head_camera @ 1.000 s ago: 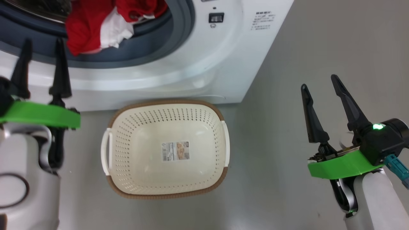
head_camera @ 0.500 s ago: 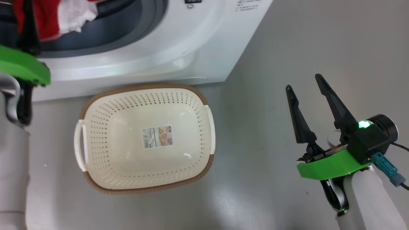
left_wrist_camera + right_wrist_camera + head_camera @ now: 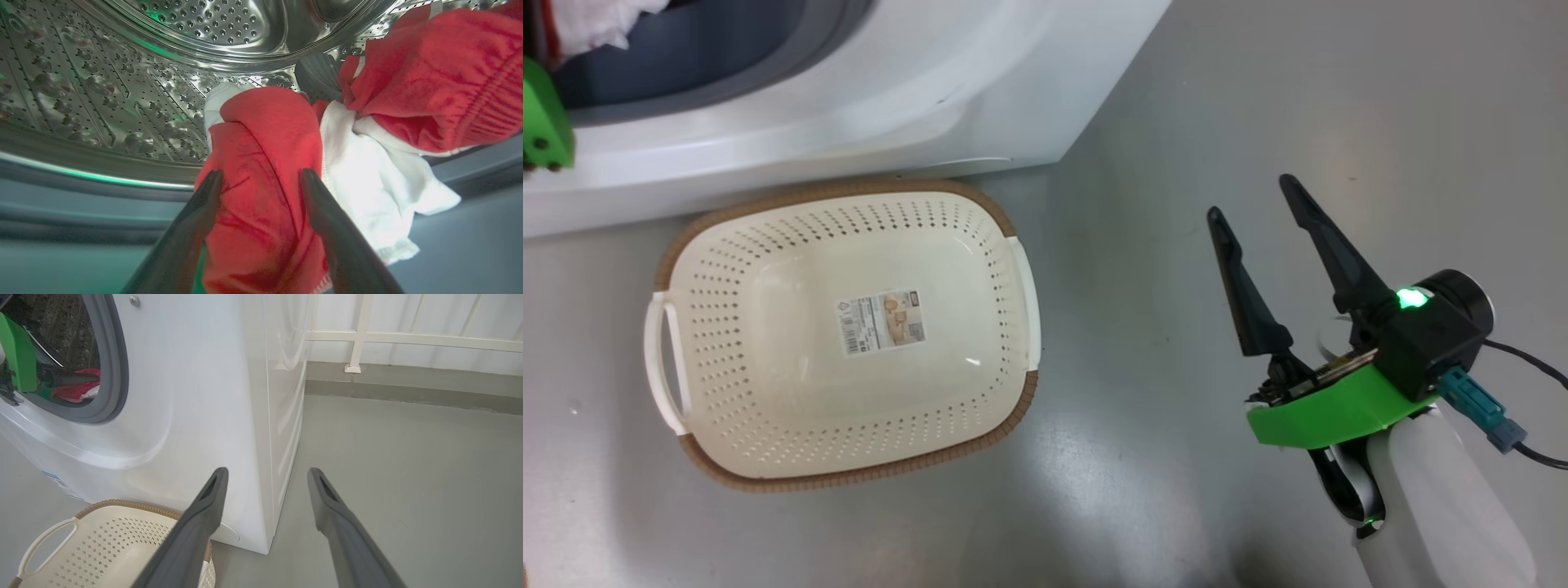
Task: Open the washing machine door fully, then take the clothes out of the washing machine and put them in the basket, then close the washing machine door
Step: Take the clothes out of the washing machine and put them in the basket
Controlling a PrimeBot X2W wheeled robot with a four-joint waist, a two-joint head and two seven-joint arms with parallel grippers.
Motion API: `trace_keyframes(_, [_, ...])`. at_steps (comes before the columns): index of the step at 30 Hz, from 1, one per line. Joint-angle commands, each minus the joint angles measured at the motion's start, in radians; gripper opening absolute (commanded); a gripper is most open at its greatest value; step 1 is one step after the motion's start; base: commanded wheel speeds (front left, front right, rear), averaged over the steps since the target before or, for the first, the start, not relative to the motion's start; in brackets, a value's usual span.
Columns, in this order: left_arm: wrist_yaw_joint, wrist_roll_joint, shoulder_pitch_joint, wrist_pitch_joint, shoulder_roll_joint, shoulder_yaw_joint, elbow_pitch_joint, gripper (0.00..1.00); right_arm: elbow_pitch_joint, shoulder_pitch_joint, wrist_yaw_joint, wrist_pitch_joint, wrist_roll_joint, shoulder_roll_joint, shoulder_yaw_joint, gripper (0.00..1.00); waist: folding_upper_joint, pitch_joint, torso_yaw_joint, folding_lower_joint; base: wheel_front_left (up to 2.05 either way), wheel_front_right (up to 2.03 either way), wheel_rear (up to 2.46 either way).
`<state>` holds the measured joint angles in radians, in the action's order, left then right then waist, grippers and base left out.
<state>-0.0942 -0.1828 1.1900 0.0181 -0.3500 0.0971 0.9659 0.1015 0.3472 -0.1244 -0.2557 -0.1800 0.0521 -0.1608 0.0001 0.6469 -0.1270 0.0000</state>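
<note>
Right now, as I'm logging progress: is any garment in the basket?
No, the basket holds just its sticker, while the clothes are in the washing machine.

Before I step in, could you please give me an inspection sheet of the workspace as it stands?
Surface: grey floor, smooth, with some glare.
Job's things: basket empty, on the floor just in front of the washing machine; clothes, red and white, lie at the mouth of the drum.
Clutter: nothing seen.
Grippers: left gripper open at the drum mouth, a red fold between its fingers; right gripper open and empty above the floor, right of the basket.
Cables: dark cable trails off behind the right gripper.
Surroundings: white railing above a grey kerb, beyond the washing machine.
</note>
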Motion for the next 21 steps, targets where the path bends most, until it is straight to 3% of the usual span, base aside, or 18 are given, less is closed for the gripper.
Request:
trace_keyframes(1, [0.010, 0.010, 0.015, 0.021, -0.068, -0.009, -0.002, 1.00, -0.018, 0.002, -0.006, -0.006, -0.015, -0.002, -0.031, 1.00, -0.0001, 0.014, -0.011, 0.0000, 0.00, 0.00, 0.00])
trace_keyframes(9, [0.031, 0.040, 0.030, 0.120, -0.101, 0.029, 0.047, 1.00, -0.005, 0.014, -0.006, -0.006, -0.039, -0.002, -0.059, 1.00, -0.0001, 0.022, -0.027, 0.0000, 0.00, 0.00, 0.00])
trace_keyframes(10, [0.034, 0.040, 0.031, 0.126, -0.105, 0.030, 0.050, 0.75, -0.004, 0.015, -0.006, -0.006, -0.041, -0.002, -0.060, 1.00, -0.0001, 0.022, -0.028, 0.0000, 0.00, 0.00, 0.00])
trace_keyframes(11, [0.036, 0.040, 0.031, 0.135, -0.108, 0.032, 0.055, 0.28, -0.003, 0.016, -0.006, -0.006, -0.043, -0.002, -0.060, 1.00, -0.0001, 0.022, -0.030, 0.0000, 0.00, 0.00, 0.00])
trace_keyframes(12, [0.034, 0.037, 0.032, 0.140, -0.111, 0.031, 0.059, 0.00, -0.002, 0.017, -0.006, -0.006, -0.045, -0.002, -0.060, 1.00, -0.0001, 0.021, -0.031, 0.0000, 0.00, 0.00, 0.00])
trace_keyframes(21, [0.026, -0.025, 0.012, 0.096, -0.098, -0.002, 0.058, 0.00, 0.001, 0.015, -0.006, -0.006, -0.050, -0.002, -0.054, 1.00, -0.0001, 0.005, -0.028, 0.0000, 0.00, 0.00, 0.00])
